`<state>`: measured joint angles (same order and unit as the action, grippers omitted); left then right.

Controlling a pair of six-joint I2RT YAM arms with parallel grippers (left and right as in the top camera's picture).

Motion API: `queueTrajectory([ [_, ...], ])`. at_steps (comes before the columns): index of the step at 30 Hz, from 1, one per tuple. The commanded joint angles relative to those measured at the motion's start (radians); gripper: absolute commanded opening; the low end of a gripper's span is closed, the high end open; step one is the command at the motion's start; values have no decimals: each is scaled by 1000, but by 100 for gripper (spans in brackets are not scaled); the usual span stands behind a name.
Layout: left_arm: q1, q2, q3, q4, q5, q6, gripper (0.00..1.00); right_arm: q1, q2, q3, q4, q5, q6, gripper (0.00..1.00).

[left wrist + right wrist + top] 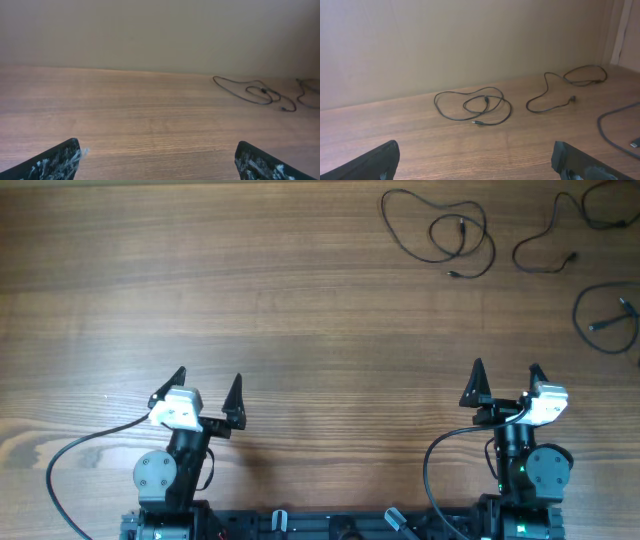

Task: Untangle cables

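Observation:
Three thin black cables lie apart as loose loops at the far right of the table. The first cable (440,230) shows in the right wrist view (475,107) and the left wrist view (252,91). The second cable (560,235) runs to the top right corner, also in the right wrist view (560,87). The third cable (605,315) lies at the right edge (615,125). My left gripper (209,392) (157,162) is open and empty at the near left. My right gripper (506,380) (475,160) is open and empty at the near right.
The wooden table (250,290) fills the overhead view. A beige wall (445,40) rises behind its far edge. Thicker black arm cables (70,455) loop near both arm bases at the front edge.

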<state>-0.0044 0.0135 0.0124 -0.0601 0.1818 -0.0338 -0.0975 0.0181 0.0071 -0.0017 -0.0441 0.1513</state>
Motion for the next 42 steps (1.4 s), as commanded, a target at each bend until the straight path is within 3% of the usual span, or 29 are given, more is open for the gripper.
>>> queueTrajectory([
  [1, 6, -11, -6, -5, 13, 53, 100, -7, -11, -2, 4, -8, -18, 100],
  [42, 9, -9, -6, 0, 8, 52, 100, 20, -11, -2, 5, 21, -44, 100],
])
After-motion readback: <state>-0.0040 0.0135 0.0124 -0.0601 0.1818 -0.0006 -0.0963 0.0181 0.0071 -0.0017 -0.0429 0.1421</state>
